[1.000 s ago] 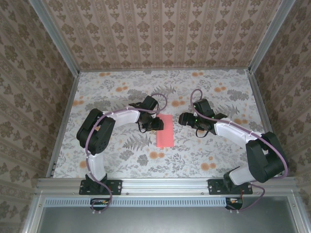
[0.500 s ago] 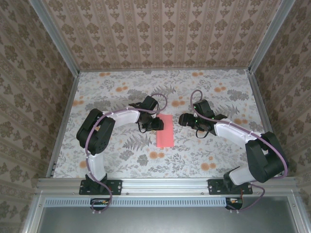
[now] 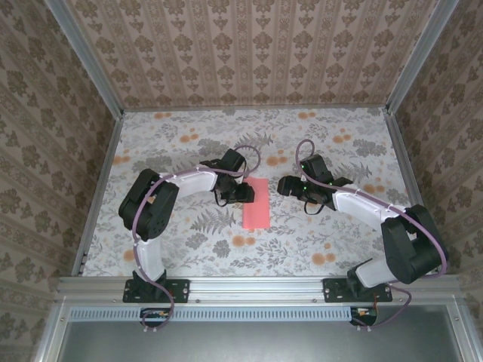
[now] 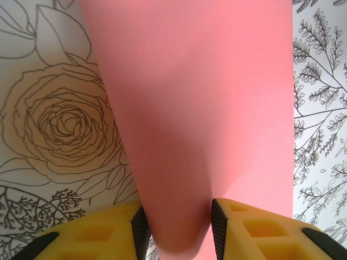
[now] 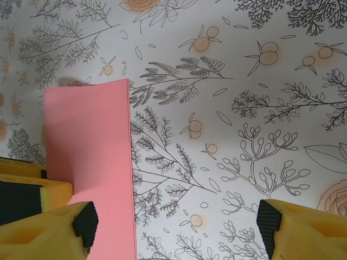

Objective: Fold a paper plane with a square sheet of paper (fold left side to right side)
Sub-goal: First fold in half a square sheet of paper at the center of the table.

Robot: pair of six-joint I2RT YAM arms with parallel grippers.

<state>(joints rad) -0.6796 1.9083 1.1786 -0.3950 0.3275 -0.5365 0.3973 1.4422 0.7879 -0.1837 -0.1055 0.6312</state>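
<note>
- The thin salmon-pink sheet of paper (image 3: 256, 204) (image 4: 195, 108) (image 5: 89, 146) lies as a narrow strip mid-table on the floral tablecloth (image 3: 189, 136).
- The left gripper (image 3: 243, 193) (image 4: 176, 227) pinches its left edge, which bulges between the yellow fingers (image 4: 255, 230).
- The right gripper (image 3: 284, 185) (image 5: 176, 219), spread wide, is just right of it, apart.

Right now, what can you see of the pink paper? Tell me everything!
The pink paper is thin, plain salmon pink, seemingly folded into a narrow strip with straight edges. It lies on the flowery tablecloth. The left gripper has its jaws partly closed on a bulging curved part at its left edge; the rest looks flat. The right gripper, jaws wide open, hovers beside it.
</note>
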